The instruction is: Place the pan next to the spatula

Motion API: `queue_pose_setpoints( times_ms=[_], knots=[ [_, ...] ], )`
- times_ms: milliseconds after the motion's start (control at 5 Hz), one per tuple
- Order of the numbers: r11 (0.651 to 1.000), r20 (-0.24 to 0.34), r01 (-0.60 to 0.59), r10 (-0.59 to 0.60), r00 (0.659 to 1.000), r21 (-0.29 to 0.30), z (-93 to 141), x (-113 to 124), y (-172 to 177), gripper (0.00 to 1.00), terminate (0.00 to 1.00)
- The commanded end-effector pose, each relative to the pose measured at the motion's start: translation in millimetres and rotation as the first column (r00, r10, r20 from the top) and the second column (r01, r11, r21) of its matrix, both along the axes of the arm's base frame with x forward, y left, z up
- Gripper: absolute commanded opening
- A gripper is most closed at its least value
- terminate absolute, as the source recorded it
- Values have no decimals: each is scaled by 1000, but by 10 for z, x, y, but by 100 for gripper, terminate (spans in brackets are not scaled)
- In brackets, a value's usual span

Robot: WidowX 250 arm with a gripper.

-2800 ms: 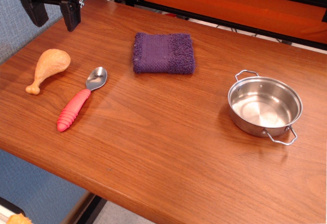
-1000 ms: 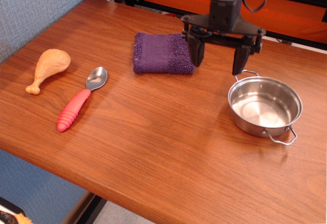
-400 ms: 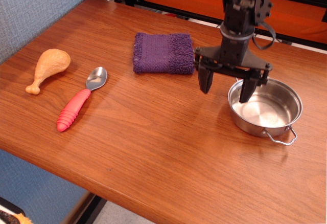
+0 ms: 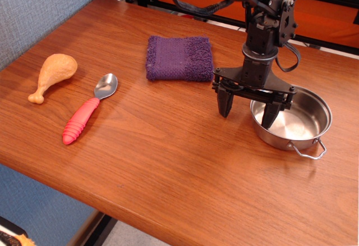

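The shiny steel pan (image 4: 297, 123) sits on the right of the wooden table, with a wire loop handle at its front right. My black gripper (image 4: 248, 110) is open and straddles the pan's left wall: the left finger stands outside the rim over the table, the right finger reaches down inside the pan. The spatula (image 4: 88, 109), with a metal bowl and red ribbed handle, lies far to the left, at an angle.
A purple folded cloth (image 4: 179, 58) lies at the back centre. A tan toy drumstick (image 4: 53, 74) lies left of the spatula. The table's front edge (image 4: 140, 223) runs diagonally; a blue wall is at the left.
The gripper came from the far left corner across to the pan, then lowered so its fingers straddle the pan's left rim. The pan and spatula have not moved.
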State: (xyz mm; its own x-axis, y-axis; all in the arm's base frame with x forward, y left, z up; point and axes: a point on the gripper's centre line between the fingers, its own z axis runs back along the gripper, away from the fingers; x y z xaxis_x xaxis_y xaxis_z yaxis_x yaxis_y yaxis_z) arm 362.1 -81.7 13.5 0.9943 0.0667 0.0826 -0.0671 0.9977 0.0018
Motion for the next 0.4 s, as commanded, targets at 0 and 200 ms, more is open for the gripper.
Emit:
queue_pose_setpoints(
  times_ms=[0, 200],
  knots=[
    [1000, 79, 1, 0, 997, -15, 230, 19, 20, 0, 0],
    [1000, 85, -15, 17, 996, -26, 285, 10, 62, 0, 0]
  ],
)
